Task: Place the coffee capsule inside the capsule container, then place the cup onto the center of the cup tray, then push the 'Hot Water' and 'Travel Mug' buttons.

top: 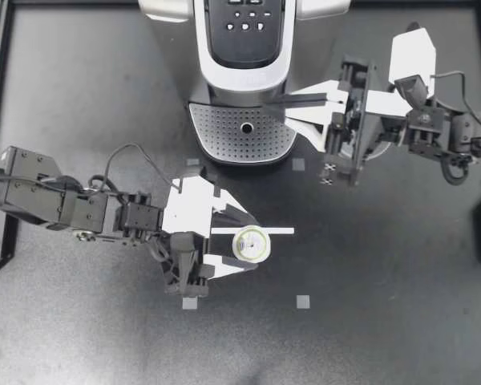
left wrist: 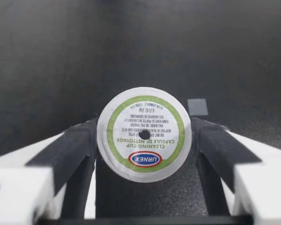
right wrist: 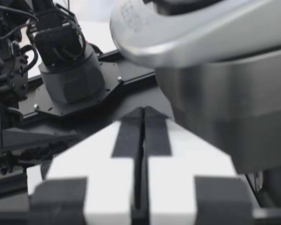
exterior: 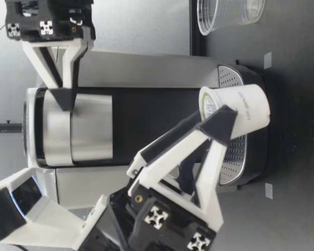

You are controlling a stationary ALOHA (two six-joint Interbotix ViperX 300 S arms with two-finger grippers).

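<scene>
Snugly, coffee capsule (top: 250,243) sits within my left gripper (top: 249,244).

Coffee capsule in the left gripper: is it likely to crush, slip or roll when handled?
The coffee capsule looks like a small thin-walled cup with a foil lid: probably light, and dentable if squeezed hard. Its smooth tapered side could slip between my left gripper's pads. Set on its side, it would likely roll.
</scene>
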